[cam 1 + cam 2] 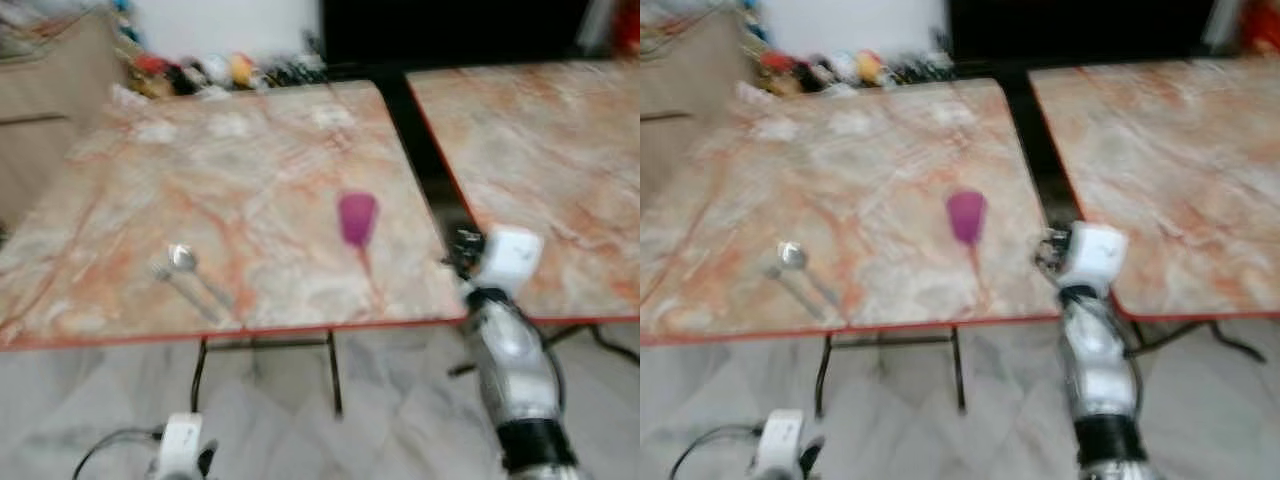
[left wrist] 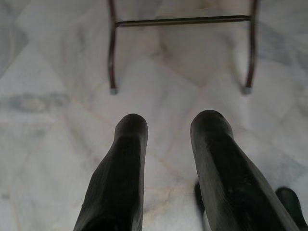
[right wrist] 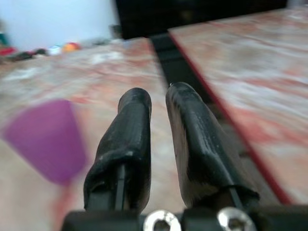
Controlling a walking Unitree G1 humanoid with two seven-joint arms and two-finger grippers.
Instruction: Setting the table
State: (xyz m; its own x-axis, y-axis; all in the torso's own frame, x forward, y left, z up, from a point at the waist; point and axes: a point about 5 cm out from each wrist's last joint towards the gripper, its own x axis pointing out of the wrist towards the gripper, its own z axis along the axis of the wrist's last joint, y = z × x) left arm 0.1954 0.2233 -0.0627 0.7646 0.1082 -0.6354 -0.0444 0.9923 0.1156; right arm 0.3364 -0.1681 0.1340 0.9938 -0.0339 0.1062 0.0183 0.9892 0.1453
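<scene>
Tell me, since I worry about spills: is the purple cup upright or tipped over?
Upright. The cup stands on the table with its wide mouth up, narrowing toward its base. Blur hides whether anything is inside.

Right arm raised forward; right pincer [image 3: 156, 98] fingers parted by a narrow gap, holding nothing. Left arm hangs low; left pincer [image 2: 168, 127] fingers apart, empty.
</scene>
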